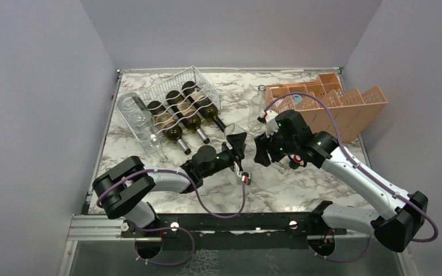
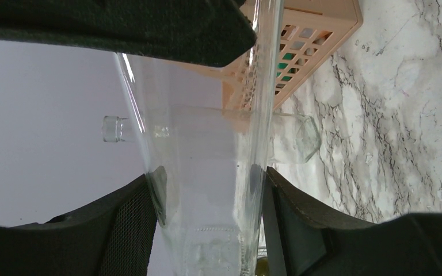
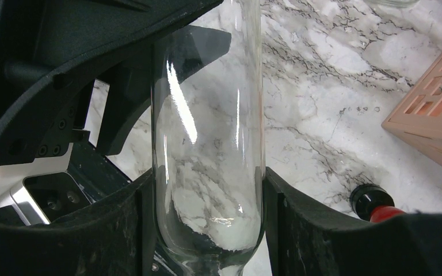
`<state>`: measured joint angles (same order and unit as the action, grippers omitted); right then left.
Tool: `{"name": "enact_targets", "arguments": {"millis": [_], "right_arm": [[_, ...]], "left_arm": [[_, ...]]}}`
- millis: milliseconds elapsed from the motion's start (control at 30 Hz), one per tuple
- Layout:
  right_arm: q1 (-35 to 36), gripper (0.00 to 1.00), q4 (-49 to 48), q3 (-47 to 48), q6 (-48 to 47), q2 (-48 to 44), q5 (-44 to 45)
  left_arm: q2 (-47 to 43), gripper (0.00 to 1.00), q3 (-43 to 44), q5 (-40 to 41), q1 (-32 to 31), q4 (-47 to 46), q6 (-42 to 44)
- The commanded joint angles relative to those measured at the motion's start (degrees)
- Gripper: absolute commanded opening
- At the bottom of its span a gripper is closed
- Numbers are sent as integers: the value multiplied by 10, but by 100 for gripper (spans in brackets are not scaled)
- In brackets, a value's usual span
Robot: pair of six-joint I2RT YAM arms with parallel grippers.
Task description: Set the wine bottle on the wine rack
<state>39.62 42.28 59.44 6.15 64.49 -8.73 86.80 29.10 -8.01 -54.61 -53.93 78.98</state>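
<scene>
At mid-table a clear wine bottle (image 3: 207,144) is gripped by the left arm. The left gripper (image 1: 237,142) is clamped on it, and the right gripper (image 1: 263,150) is still part open around its body. A handover seems to be in hand. Next, the right gripper must close, the left must let go, and the bottle must be carried far left to the wine rack (image 1: 175,86), where dark bottles (image 1: 178,123) lie. The rack is shown only from above. A second clear bottle (image 2: 290,138) lying by the orange crate (image 1: 345,109) is made plain by the left wrist view.

Right of the wine rack (image 1: 160,87) we saw open table (image 1: 236,86) toward the orange crate (image 1: 345,106); three dark bottles (image 1: 190,118) occupied the rack's cradles.
</scene>
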Motion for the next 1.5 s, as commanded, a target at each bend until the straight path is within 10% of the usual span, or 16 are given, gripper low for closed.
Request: {"name": "enact_targets", "arguments": {"millis": [0, 633, 800, 833, 1033, 1467], "right_arm": [[0, 61, -20, -11, 17, -5, -36], [0, 69, -59, -34, 38, 12, -66], [0, 37, -75, -31, 41, 6, -53], [0, 29, -80, -30, 42, 2, -50], [0, 11, -108, -14, 53, -22, 9], [0, 10, -255, -12, 83, -30, 58]], "left_arm": [[-9, 0, 0, 9, -3, -66, -6], [-50, 0, 1, 34, -3, -36, -54], [-65, 0, -1, 29, -3, -31, -79], [-68, 3, -4, 28, -3, -31, -85], [-93, 90, -12, 43, -3, -30, -140], [-289, 97, -52, 227, -3, -11, -564]]}}
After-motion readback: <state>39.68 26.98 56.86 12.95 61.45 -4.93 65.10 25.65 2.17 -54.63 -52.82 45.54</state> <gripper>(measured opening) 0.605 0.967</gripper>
